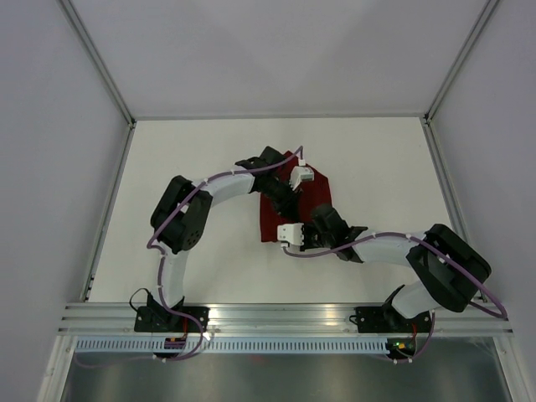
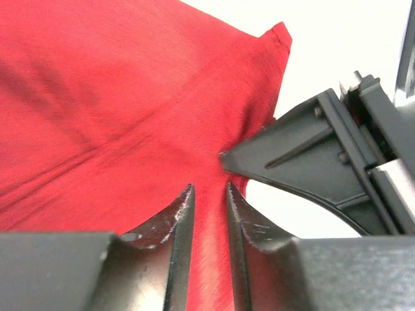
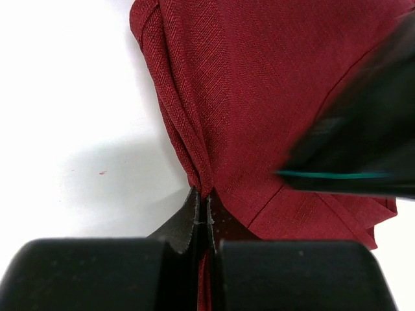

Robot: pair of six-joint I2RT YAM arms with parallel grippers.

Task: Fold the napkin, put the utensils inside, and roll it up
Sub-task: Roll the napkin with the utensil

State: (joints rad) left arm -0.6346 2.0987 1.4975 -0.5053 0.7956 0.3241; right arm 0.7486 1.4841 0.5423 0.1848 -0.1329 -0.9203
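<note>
The left arm (image 1: 228, 186) and the right arm (image 1: 381, 247) are smooth white tubes joined by bulky black joints. Each has a thin purple cable (image 1: 152, 241) trailing along it and sits on a squat black base (image 1: 167, 318). The left gripper (image 2: 209, 191) and the right gripper (image 3: 201, 197) have white blocks behind dark grey fingers (image 2: 178, 220) with scuffed, finely toothed inner edges.

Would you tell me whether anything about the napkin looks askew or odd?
Yes: the napkin is not lying flat. Where the right gripper pinches its edge, the cloth bunches into pleats, and its outline on the table looks lopsided. No tear or stain shows.
</note>
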